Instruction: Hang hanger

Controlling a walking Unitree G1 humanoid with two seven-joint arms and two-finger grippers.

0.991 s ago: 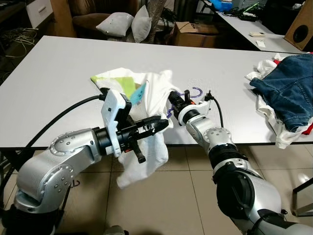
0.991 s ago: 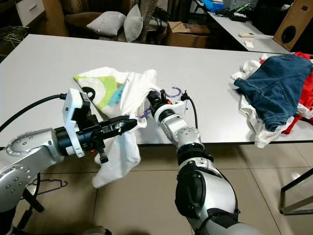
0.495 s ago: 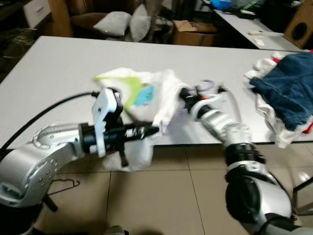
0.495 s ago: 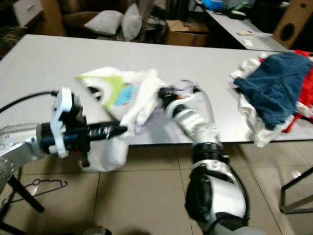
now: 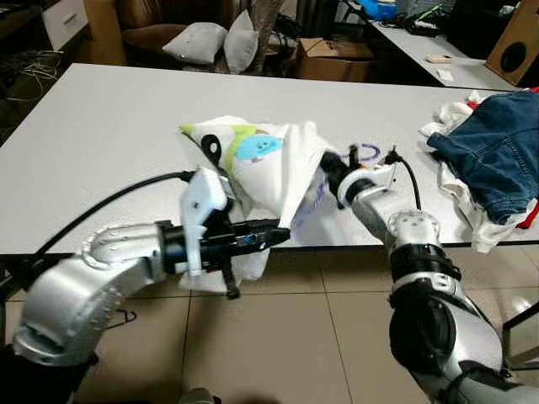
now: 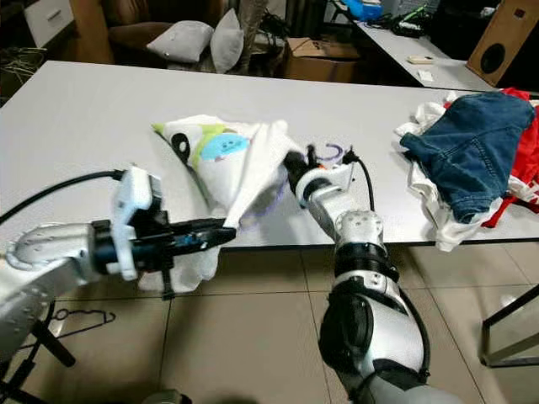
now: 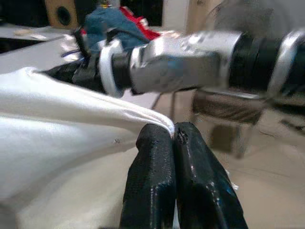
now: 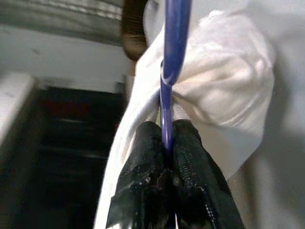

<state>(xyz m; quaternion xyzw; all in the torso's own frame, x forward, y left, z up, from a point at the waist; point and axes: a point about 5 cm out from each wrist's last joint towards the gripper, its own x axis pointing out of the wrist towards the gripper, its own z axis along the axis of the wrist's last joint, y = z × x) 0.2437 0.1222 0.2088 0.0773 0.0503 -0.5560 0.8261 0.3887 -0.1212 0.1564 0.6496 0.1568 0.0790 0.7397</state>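
Shirt [image 5: 269,164]: white, pulled further up onto the bench [image 5: 101,143] than a second ago, less cloth hanging over the edge. Left gripper [image 5: 282,235]: clenched on the shirt's hem at the bench front. Right gripper [image 5: 330,167]: clamped on the purple hanger [image 8: 170,71] inside the shirt. Jeans [image 5: 497,151]: heaped far right.

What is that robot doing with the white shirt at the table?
It is working a white shirt onto a purple hanger at the front edge of the white table. The left gripper is shut on a fold of the shirt, holding it at the table edge. The right gripper is shut on the hanger.
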